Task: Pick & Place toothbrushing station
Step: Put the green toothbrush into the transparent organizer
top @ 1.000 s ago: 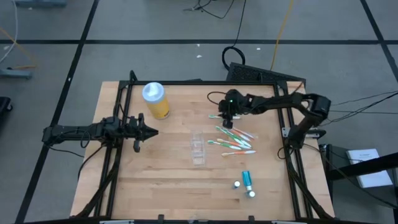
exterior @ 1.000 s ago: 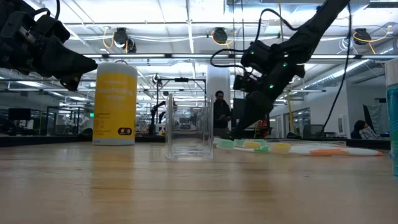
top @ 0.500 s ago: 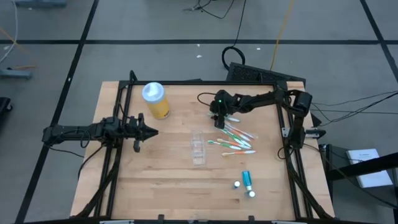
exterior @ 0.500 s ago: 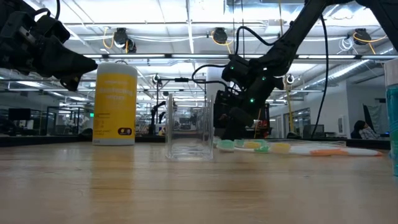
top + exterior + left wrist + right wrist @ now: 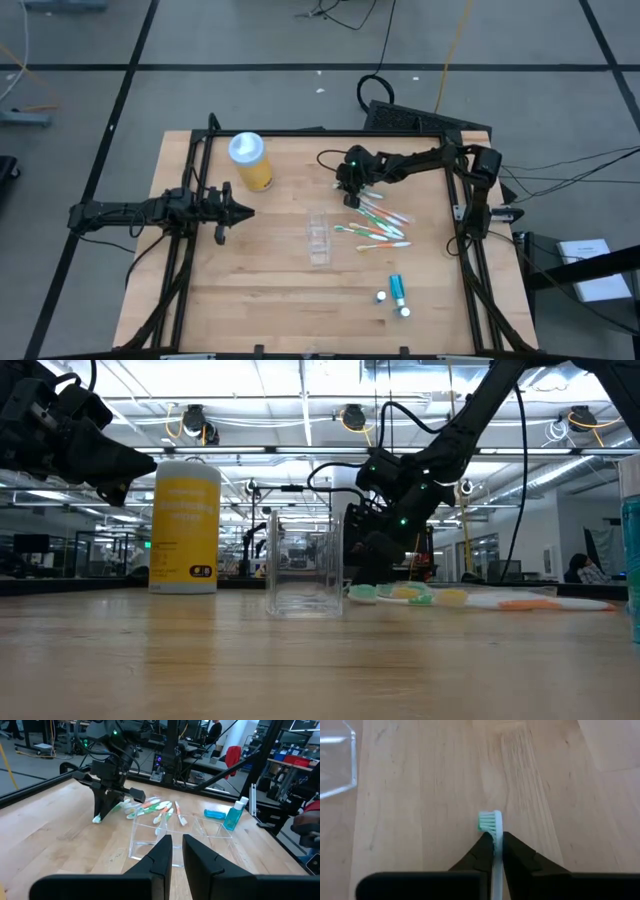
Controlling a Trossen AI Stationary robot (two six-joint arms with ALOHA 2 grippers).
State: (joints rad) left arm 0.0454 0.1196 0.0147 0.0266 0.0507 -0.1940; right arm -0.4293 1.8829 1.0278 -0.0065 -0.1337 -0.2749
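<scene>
Toothbrush (image 5: 494, 837) w/ green bristles pinched in right gripper (image 5: 493, 851); left gripper (image 5: 177, 851) nearly closed, empty.

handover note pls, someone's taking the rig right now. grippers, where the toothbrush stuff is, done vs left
Right gripper: fingers shut on a slim white toothbrush with green bristles, low over the wood table at the far end of the brush pile.
Left gripper: waiting at the table's left side, fingers nearly together, holding nothing.
Small clear plastic cup: mid-table, nothing in it.
Other green, orange and white toothbrushes: loose pile right of the cup.
Small teal white-capped tubes: near-right part of the table.
Done: first brush gripped.
Left: carry it to the cup, then the remaining brushes and the tubes.
</scene>
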